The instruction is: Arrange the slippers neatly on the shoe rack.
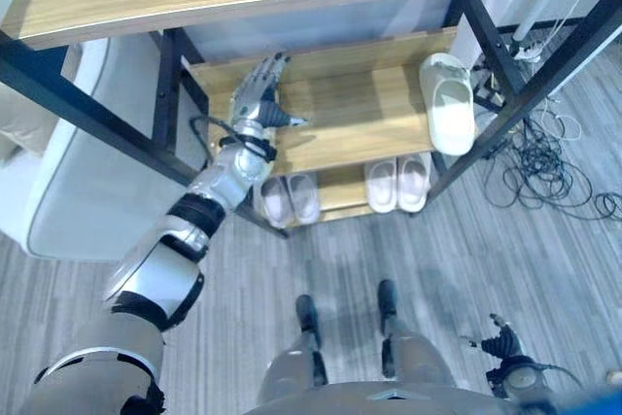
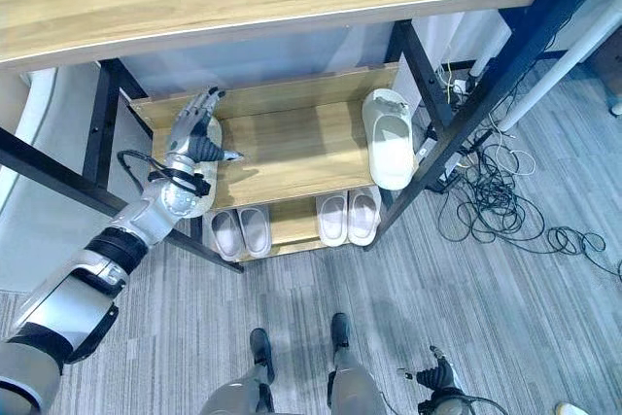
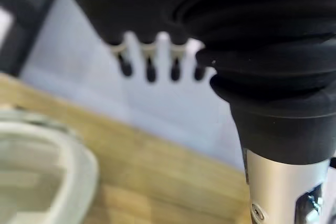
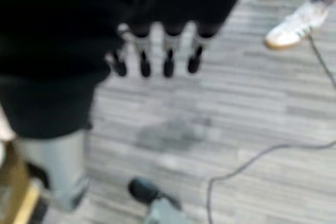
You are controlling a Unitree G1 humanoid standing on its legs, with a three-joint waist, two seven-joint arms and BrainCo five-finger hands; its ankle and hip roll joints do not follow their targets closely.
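Home entryway: shoe rack (image 2: pixel 292 157), sofa (image 1: pixel 87 182), slippers (image 2: pixel 348 216).

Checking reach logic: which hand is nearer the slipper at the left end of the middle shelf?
Left. The left hand hovers directly over that slipper on the middle shelf; the right hand hangs low by the floor, far off.

On the middle shelf (image 2: pixel 292 157) of the shoe rack (image 2: pixel 428 75), one slipper (image 2: pixel 389 138) lies at the right edge and another slipper (image 2: pixel 206 167) at the left edge under the left robot hand (image 2: pixel 192 133); two pairs (image 2: pixel 241 231) (image 2: pixel 350 216) sit side by side on the bottom shelf
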